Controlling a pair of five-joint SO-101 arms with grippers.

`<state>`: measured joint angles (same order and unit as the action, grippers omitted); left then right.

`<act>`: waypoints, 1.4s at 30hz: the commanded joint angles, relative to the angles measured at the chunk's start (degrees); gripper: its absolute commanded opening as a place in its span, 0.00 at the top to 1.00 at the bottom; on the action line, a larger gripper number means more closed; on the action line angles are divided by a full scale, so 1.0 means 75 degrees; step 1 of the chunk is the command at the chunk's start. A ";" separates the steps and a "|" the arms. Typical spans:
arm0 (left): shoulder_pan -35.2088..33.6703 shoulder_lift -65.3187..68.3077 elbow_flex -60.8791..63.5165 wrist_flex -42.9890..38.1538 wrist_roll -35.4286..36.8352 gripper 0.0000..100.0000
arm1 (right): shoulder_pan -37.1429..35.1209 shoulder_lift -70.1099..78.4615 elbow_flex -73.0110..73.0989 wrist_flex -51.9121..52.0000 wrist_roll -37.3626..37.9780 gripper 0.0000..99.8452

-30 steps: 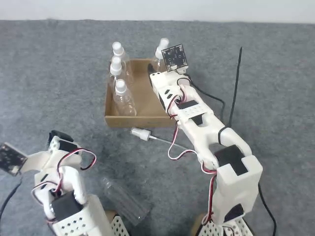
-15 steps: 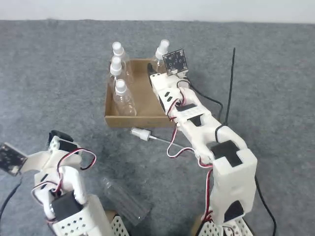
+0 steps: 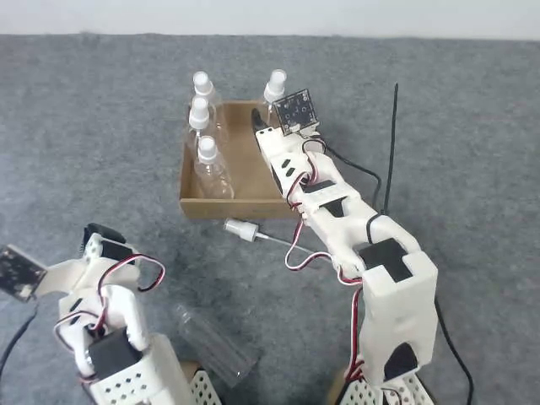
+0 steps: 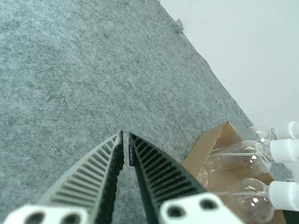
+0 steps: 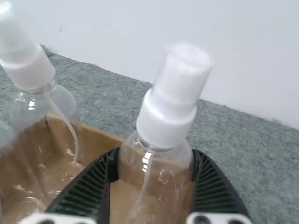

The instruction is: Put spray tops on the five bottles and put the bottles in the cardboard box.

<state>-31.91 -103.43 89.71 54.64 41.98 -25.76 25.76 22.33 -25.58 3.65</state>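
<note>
- Since a second ago, shifted slightly down and in toward the cardboard box (image 3: 253, 202): the right gripper (image 5: 154, 161) and its wrist board (image 3: 294, 111).
- Clamped between that gripper's jaws: a capped bottle (image 5: 159, 140), upright, at the box's far right corner.
- Means a fourth bottle is nearly delivered; probably only lowering and letting go left.
- Across from the held bottle, inside the box: three capped bottles (image 3: 198, 114) in a row.
- Well behind the right gripper, on the carpet (image 3: 101, 126): one loose spray top (image 3: 240, 228).
- Farther back, by the left arm's base: an uncapped bottle (image 3: 211, 342) lying down.
- No change at the left gripper (image 4: 125, 135): jaws closed on nothing, well apart from the box.
</note>
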 commanded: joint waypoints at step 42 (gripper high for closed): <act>-0.0059 -0.0141 -0.0100 -0.0246 -0.0070 0.99 | 0.0076 -0.1319 0.0551 0.0627 0.0129 0.70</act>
<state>-31.91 -103.43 89.71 54.64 41.98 -25.76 22.07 26.20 -21.10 4.09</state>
